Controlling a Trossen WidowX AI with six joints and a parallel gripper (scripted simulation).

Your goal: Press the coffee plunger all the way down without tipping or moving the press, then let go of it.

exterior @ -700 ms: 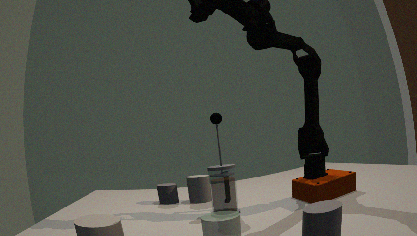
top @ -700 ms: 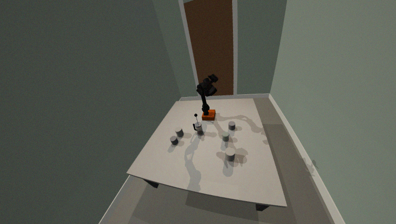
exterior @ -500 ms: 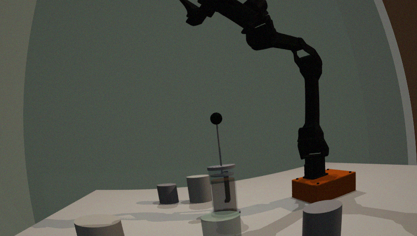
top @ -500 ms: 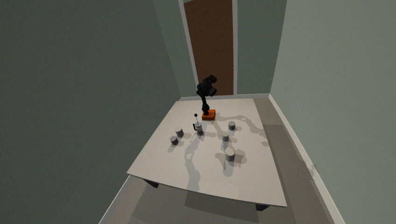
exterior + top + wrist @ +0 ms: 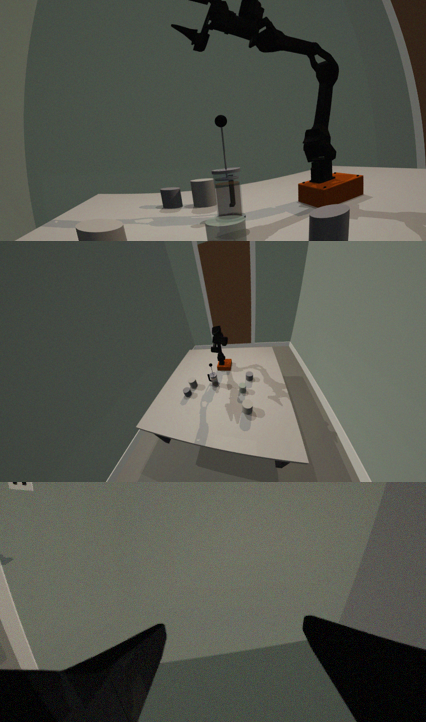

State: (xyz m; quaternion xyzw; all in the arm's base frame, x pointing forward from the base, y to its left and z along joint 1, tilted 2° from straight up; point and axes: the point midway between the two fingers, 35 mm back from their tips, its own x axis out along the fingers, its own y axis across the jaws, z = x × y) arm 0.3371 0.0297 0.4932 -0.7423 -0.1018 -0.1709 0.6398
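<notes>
Plainly, the gripper (image 5: 191,35) hangs high in the air with its jaws spread wide and nothing between them, well above and toward eleven o'clock of the plunger knob (image 5: 220,120) in the exterior view, while the wrist view shows only wall between the two fingers. The coffee press (image 5: 228,192) stands upright on the table (image 5: 269,194) with its rod fully raised, near the orange arm base (image 5: 331,188) and between several grey cylinders (image 5: 203,192). The likely trouble is a descent that meets the small knob off-centre or at a slant, which could push the tall thin rod sideways and tip or slide the press, perhaps into the pale cylinder (image 5: 225,228) just in front of it.
</notes>
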